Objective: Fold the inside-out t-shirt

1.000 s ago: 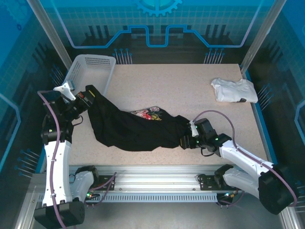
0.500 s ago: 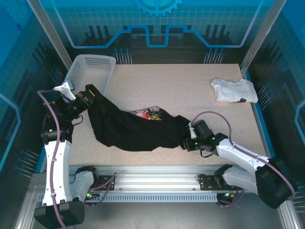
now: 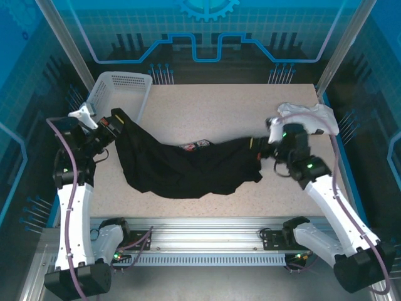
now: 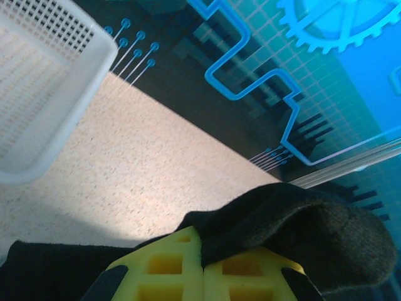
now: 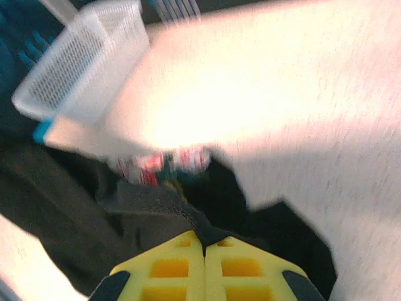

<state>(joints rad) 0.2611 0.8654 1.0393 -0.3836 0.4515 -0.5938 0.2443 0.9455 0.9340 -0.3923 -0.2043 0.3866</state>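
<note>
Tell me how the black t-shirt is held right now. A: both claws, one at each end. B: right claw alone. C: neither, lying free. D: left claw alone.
A: the left claw is shut on one end of the black t-shirt beside the white basket, the right claw on the opposite end.

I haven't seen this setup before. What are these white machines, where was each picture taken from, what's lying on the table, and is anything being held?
Two robot arms stand at the near edge of the table, each ending in a two-finger gripper. The wide picture looks down from above and behind; the other two come from cameras on the wrists, yellow fingers at the bottom. On the table: a black t-shirt, a white basket far left, a crumpled white plastic bag far right. The left gripper and right gripper are each shut on one end of the t-shirt, strung between them.
</note>
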